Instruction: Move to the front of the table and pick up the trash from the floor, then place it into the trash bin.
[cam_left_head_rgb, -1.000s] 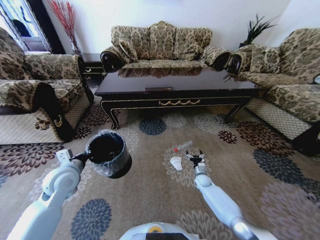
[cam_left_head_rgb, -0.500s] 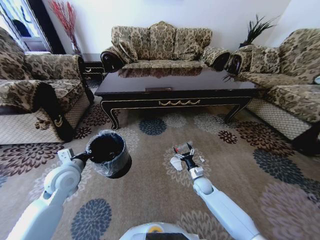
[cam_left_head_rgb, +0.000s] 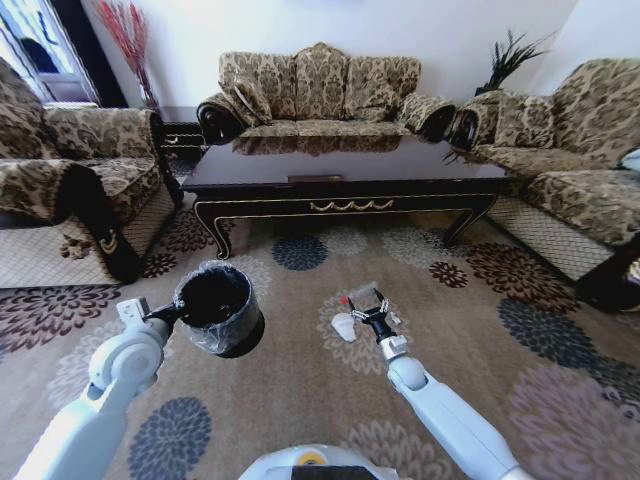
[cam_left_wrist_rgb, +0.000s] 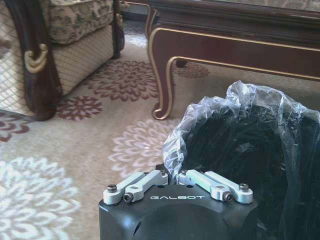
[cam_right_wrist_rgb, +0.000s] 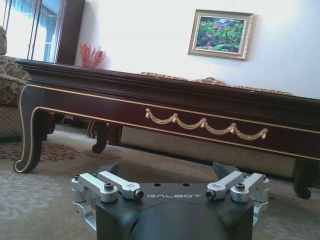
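Observation:
The black bag-lined trash bin (cam_left_head_rgb: 216, 303) hangs just above the floor, my left gripper (cam_left_head_rgb: 172, 313) shut on its near rim (cam_left_wrist_rgb: 210, 150). My right gripper (cam_left_head_rgb: 367, 304) is open and low over the carpet (cam_left_head_rgb: 300, 385), in front of the long dark table (cam_left_head_rgb: 340, 180). A crumpled white cup (cam_left_head_rgb: 345, 326) lies on the floor just left of its fingers. The clear tube with a red end (cam_left_head_rgb: 357, 293) lies just beyond them. In the right wrist view the right gripper (cam_right_wrist_rgb: 170, 172) faces the table's gold-trimmed apron (cam_right_wrist_rgb: 205, 122) with nothing between its fingers.
Patterned sofas stand on the left (cam_left_head_rgb: 70, 185), at the back (cam_left_head_rgb: 320, 90) and on the right (cam_left_head_rgb: 570, 170), around the table. A curved table leg (cam_left_wrist_rgb: 162, 75) stands just beyond the bin. Open carpet lies between the two arms and to the right.
My right gripper has swung left and a little forward, from right of the cup to beside it and the tube. The view has shifted slightly. The left arm still holds the bin.

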